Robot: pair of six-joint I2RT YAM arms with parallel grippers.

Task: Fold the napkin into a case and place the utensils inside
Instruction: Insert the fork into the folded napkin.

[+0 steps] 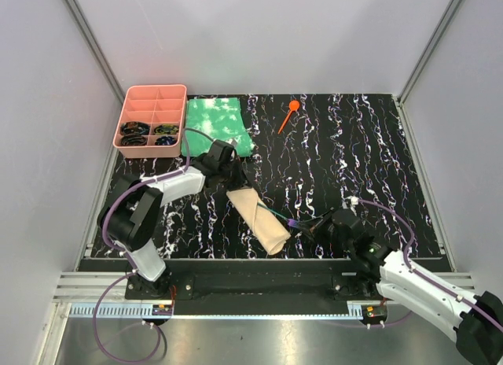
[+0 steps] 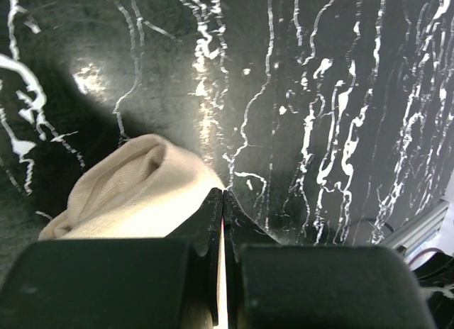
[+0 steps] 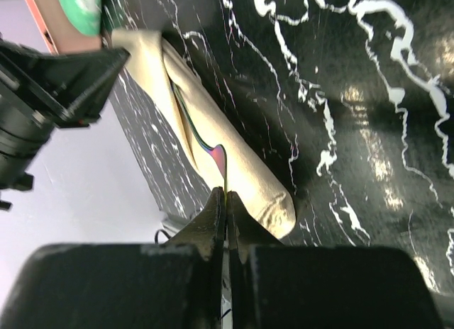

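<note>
My left arm [image 1: 161, 190] reaches forward over the table, its left gripper [image 2: 223, 201] angled down with jaws pressed together. My right gripper [image 3: 225, 198] sits low, aimed leftward, jaws pinching the slim utensil [image 3: 218, 156].

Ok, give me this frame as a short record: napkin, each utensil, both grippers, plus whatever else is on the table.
napkin: tan, folded into a long case, lying diagonally near the front centre
left gripper: shut, apparently pinching the napkin's far end
right gripper: shut on the slim iridescent utensil, whose far part is tucked into the napkin's fold
orange spoon: loose on the table, far side, outside the napkin
other: green-and-white cloth beside the pink divided tray, far left
</note>
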